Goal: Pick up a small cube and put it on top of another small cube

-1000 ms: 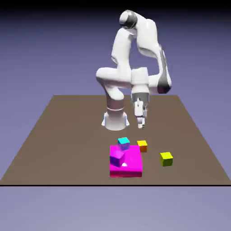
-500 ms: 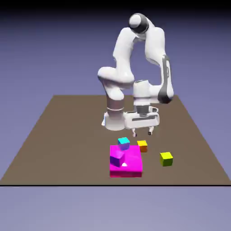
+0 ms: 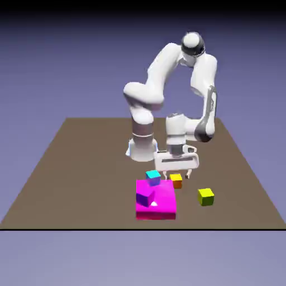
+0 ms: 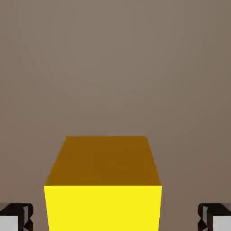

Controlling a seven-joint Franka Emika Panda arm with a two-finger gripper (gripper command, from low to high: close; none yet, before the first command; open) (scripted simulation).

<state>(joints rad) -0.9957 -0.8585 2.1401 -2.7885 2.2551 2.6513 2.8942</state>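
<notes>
The wide-open, empty end effector has the orange cube off-centre between its fingertips; closing now could shove it sideways

The end effector stands open, its two dark fingertips with pale grey parts at the bottom left and bottom right of the hand view. Between them, touching neither, is a cube, large and nearer the left fingertip. Its bright yellow face is cut off by the bottom of the view; above that a darker brown-orange face narrows upward. The plain brown counter fills the rest, its edges and corners out of view.
</notes>
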